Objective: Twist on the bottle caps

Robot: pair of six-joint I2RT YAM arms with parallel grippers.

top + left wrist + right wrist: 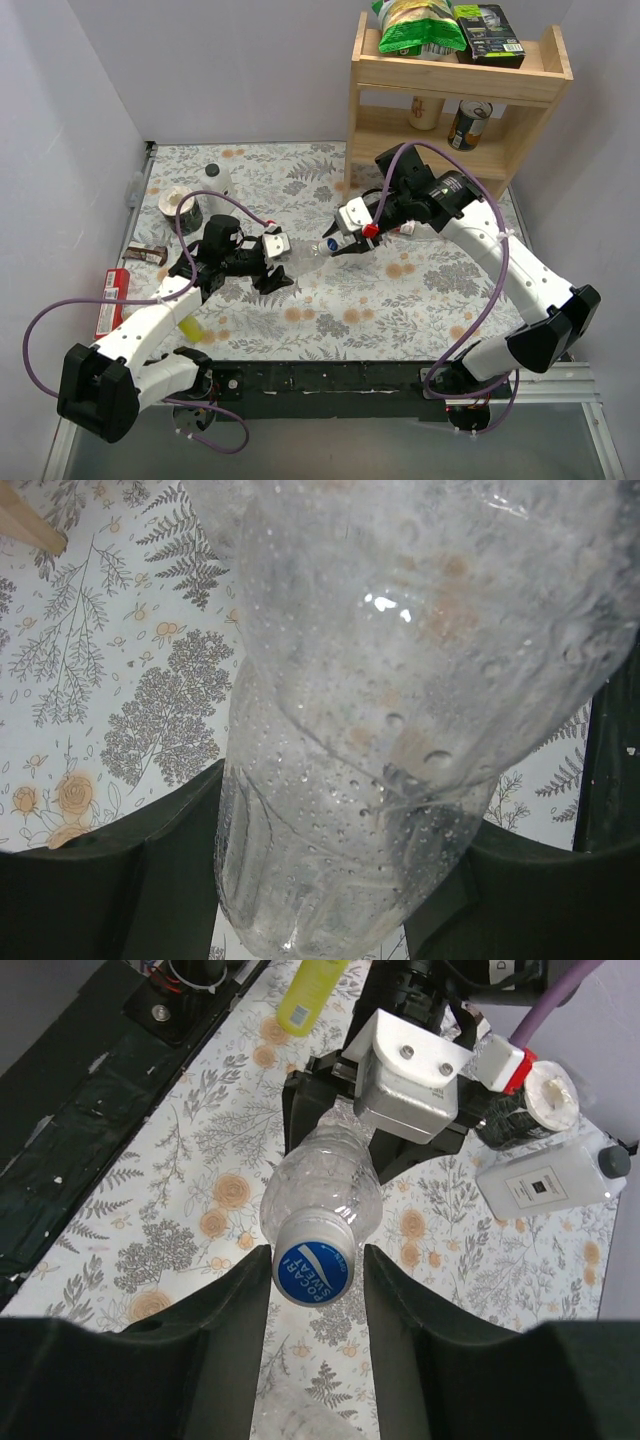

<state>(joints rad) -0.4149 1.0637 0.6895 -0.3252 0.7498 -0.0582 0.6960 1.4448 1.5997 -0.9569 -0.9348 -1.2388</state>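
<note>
Where the floral-printed table (420, 290) lies open between the two arms, in front of the wooden shelf (455, 85), a clear bottle (325, 1185) is held on its side above the cloth, roughly mid-table, with its neck towards the right arm. The left gripper (330, 880) is clamped on the bottle's body, and its dark fingers (150, 890) press the lower part from both sides. The bottle is see-through, thin-walled plastic, crumpled and dented in places. It is ribbed near its base and beaded all over with small water droplets, so the flower pattern shows blurred through it. It narrows at the shoulder to a short neck.

A blue cap (314, 1270) sits on that neck, round and bearing white lettering that reads POCARI SWEAT. The right gripper (317, 1260) has one finger on either side of the cap, very close to its rim. They are still closing and do not yet press on it.
</note>
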